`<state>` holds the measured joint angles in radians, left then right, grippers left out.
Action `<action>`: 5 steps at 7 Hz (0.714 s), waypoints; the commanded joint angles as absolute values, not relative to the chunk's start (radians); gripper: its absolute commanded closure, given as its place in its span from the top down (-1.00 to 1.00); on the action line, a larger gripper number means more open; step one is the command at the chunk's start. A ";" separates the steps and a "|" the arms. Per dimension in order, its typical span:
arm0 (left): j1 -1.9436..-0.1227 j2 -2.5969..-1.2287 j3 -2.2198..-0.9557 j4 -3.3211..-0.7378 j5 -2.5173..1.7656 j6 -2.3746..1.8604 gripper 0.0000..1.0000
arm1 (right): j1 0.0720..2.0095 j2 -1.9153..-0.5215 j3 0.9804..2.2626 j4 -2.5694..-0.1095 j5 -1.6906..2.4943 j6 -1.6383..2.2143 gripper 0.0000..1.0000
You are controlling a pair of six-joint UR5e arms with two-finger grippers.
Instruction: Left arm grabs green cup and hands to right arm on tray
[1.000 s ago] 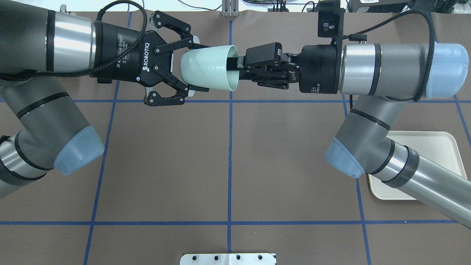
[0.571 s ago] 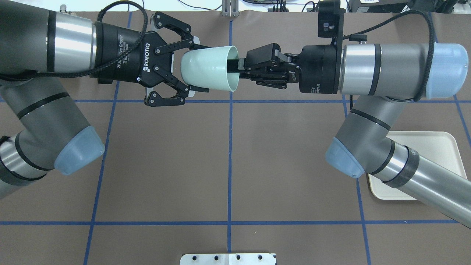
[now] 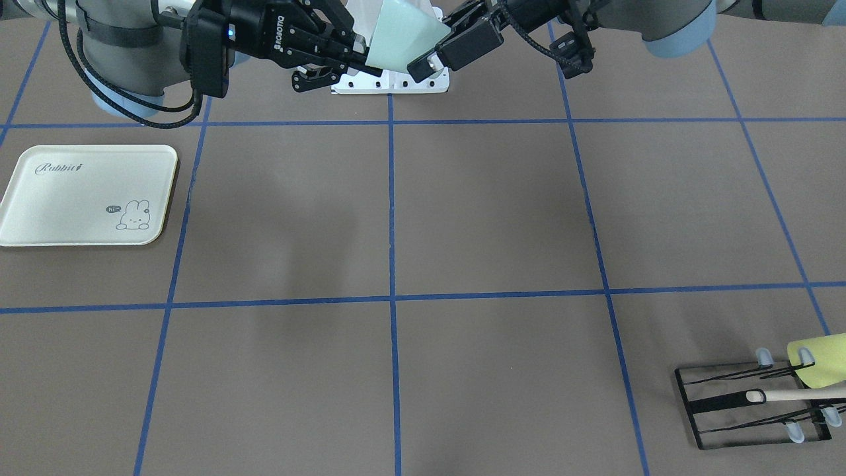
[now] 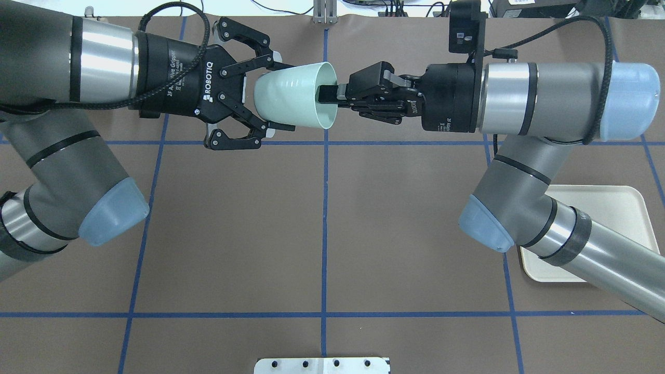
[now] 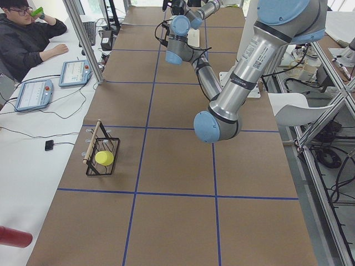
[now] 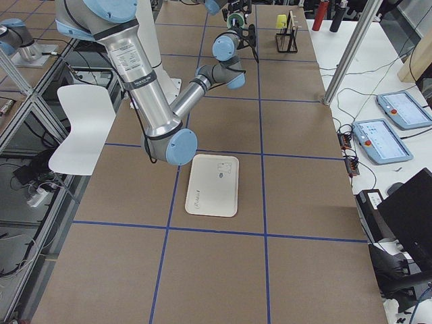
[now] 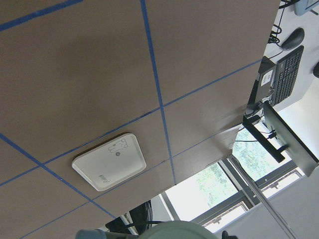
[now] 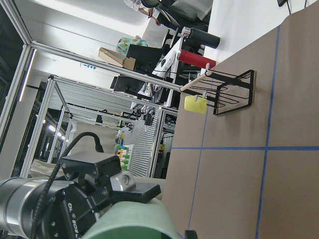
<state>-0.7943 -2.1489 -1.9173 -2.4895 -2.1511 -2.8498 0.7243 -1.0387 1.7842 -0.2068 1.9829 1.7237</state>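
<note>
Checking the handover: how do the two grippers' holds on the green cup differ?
The left gripper spans the outside of the green cup, fingers wide; the right gripper is nearly closed, one finger inside the rim. Left takes the base, right the mouth. Both hold it aloft.

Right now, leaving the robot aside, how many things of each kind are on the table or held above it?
Cups: 2, the green cup and the yellow cup
Trays: 1, the tray
Racks: 1, the rack
Total: 4
</note>
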 commanded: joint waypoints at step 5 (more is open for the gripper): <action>-0.798 -2.134 -1.907 -2.542 -2.131 -2.820 1.00 | 0.726 -1.043 1.784 -0.207 1.939 1.724 -1.00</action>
<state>-0.7965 -2.1353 -1.9089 -2.5414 -2.1330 -2.8355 0.7243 -1.0428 1.7840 -0.2071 1.9690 1.7231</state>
